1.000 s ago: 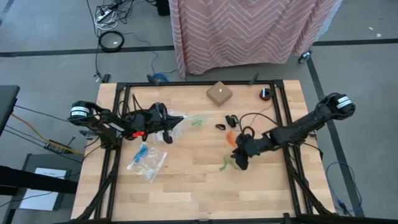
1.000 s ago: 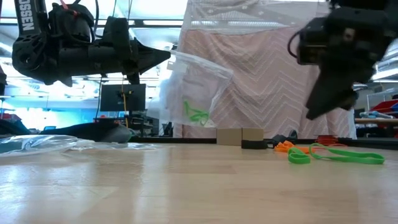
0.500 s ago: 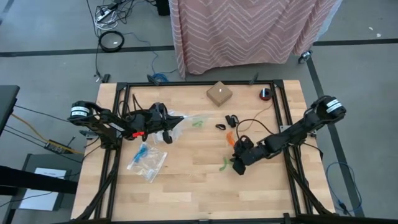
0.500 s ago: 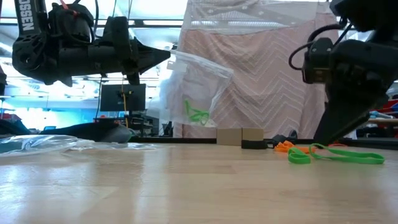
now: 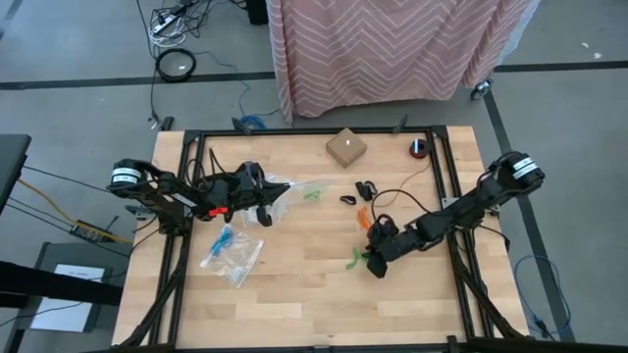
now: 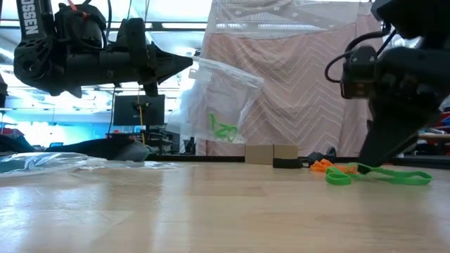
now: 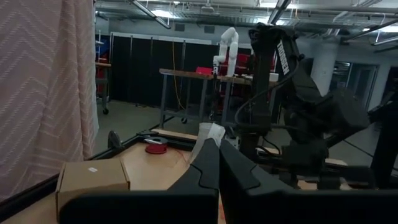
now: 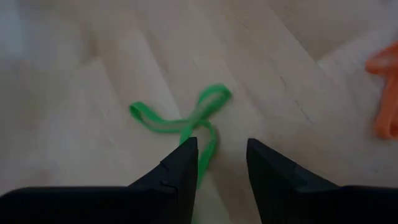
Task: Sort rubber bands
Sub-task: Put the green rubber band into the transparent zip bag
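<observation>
Looking down, you have the right gripper low over the green bands on the table, its fingers parted narrowly with one loop running between them, nothing gripped. Orange bands lie just beyond, black ones farther off. Your left gripper is pinched tight on a clear bag, held up in the air with a green band inside. Another bag lies flat with blue bands in it.
</observation>
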